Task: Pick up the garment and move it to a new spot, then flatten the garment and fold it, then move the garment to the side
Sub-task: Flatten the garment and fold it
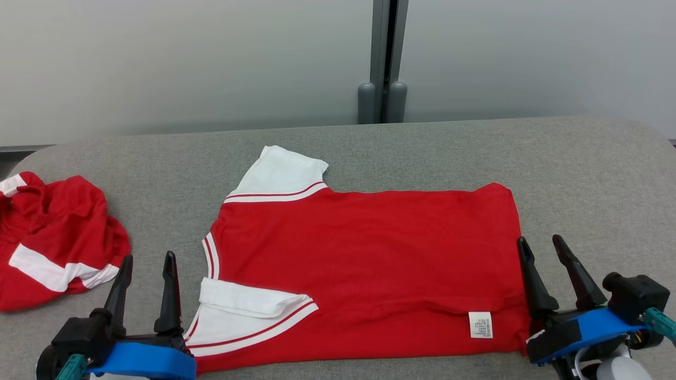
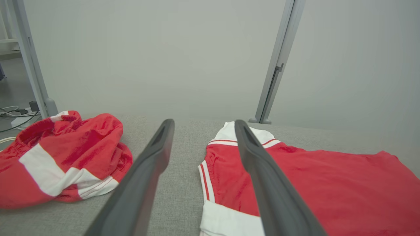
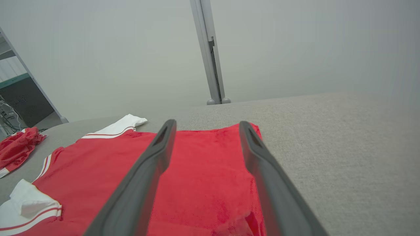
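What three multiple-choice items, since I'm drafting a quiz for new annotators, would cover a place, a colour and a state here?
1. Where does the crumpled garment lie relative to the flat shirt?
A. on it
B. to its left
C. to its right

2. What colour are the flat shirt's sleeves?
A. white with red stripes
B. blue
C. black

3. How do the left gripper and right gripper stand?
A. both shut on cloth
B. left shut, right open
C. both open, holding nothing

Answers:
1. B, as it lies apart on the robot's left side.
2. A, as both sleeves show white with red stripes.
3. C, as each pair of fingers is spread, gripping nothing.
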